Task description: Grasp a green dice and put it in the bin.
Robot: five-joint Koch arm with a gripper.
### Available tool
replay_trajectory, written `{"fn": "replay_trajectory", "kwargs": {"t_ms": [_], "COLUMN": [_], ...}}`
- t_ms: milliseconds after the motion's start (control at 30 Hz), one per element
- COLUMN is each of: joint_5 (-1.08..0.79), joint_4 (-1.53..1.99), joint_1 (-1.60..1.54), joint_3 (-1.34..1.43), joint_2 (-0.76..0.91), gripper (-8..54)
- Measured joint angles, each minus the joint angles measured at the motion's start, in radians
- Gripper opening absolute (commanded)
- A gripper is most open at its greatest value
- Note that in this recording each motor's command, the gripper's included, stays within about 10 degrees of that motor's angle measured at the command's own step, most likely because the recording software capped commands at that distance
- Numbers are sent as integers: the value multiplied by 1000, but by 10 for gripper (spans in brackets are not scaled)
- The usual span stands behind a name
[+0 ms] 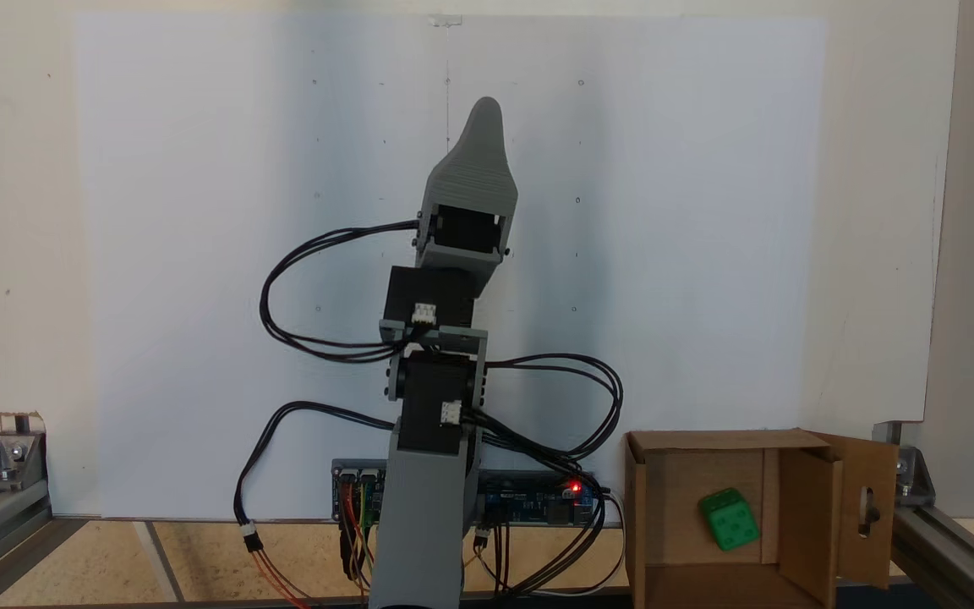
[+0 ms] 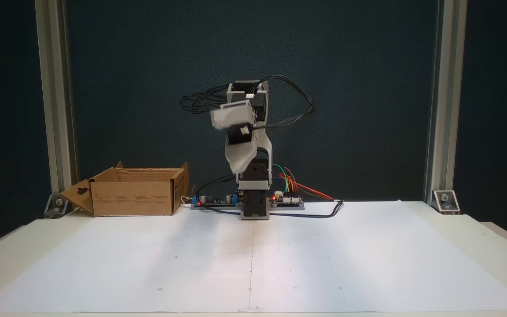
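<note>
the green dice point(image 1: 730, 519) lies on the floor of the bin point(image 1: 649, 507), a brown cardboard box with its flaps open, one flap carrying a slot-shaped handle cutout, seen at the lower right of a fixed view beside the arm's base. in a fixed view from the front the bin point(image 2: 134, 198) sits at the left on the white sheet point(image 2: 253, 259), near the circuit boards point(image 2: 218, 200) at the arm's foot. the gripper point(image 1: 485, 114) is raised over the sheet, well apart from the box, with a single grey tip showing; whether its jaws are parted or closed cannot be told, and nothing is seen in its hold. in the front view the gripper point(image 2: 237, 169) is blurred.
</note>
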Motion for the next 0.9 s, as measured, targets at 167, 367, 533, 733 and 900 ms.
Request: {"fn": "replay_trajectory", "kwargs": {"t_ms": [167,367,533,733,900], "joint_5": [0,0,0,0,0], "joint_4": [-206,-454,-653,-899,-1091], "joint_1": [-34,-44,-60,-104,-106], "joint_3": [195,383,520,649,715], "joint_2": [127,169,176,181,184], "gripper": [442,441,441,438,437]}}
